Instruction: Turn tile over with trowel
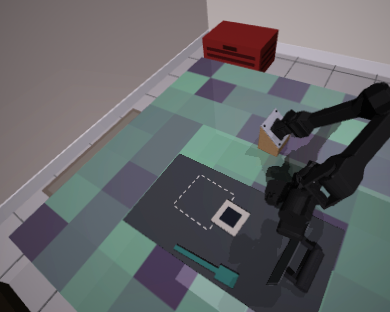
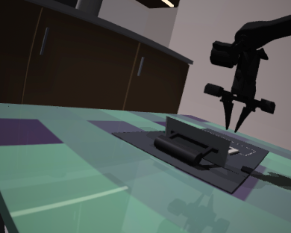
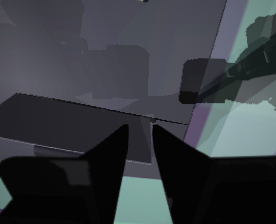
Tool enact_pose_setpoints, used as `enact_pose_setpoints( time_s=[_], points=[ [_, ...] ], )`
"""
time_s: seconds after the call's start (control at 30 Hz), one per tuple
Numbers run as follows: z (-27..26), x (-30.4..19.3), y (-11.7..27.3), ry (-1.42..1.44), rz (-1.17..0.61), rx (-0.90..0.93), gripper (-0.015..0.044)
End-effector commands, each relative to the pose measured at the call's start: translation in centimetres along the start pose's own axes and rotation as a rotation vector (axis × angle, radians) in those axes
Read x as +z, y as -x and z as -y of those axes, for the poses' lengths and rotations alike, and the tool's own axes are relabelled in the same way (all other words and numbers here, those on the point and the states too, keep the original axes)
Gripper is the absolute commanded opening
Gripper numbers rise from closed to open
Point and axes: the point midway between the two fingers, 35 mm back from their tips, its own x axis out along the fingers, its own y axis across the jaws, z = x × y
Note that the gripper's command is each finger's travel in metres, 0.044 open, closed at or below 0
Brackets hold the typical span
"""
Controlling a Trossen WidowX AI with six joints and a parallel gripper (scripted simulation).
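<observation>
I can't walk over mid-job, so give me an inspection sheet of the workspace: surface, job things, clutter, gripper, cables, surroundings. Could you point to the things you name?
Surface: patchwork table (image 1: 87,200) (image 2: 83,168) (image 3: 139,192), dark mat (image 1: 152,210) (image 2: 139,138) (image 3: 154,30) on it.
Tile (image 1: 230,217) (image 2: 233,151): marked side up, mostly outside the dashed outline (image 1: 174,203) (image 2: 245,155).
Black handled plate (image 1: 284,262) (image 2: 197,136) (image 3: 74,127): on mat, plate upright; apparently the trowel.
Clutter: teal tool (image 1: 197,259) near the mat's edge.
Gripper (image 1: 293,231) (image 2: 230,131) (image 3: 140,129): fingers slightly apart, nothing between.
Cables: nothing seen.
Surroundings: red chest (image 1: 244,35), brown cabinets (image 2: 83,71).
</observation>
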Motion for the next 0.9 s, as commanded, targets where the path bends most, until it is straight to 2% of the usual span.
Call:
enact_pose_setpoints(
  time_s=[0.0,0.87],
  points=[
    [-0.2,-1.1,-0.1,0.126,0.002,-0.006,0.01],
    [-1.5,-8.5,-0.5,1.017,-0.002,-0.002,0.01]
  ],
)
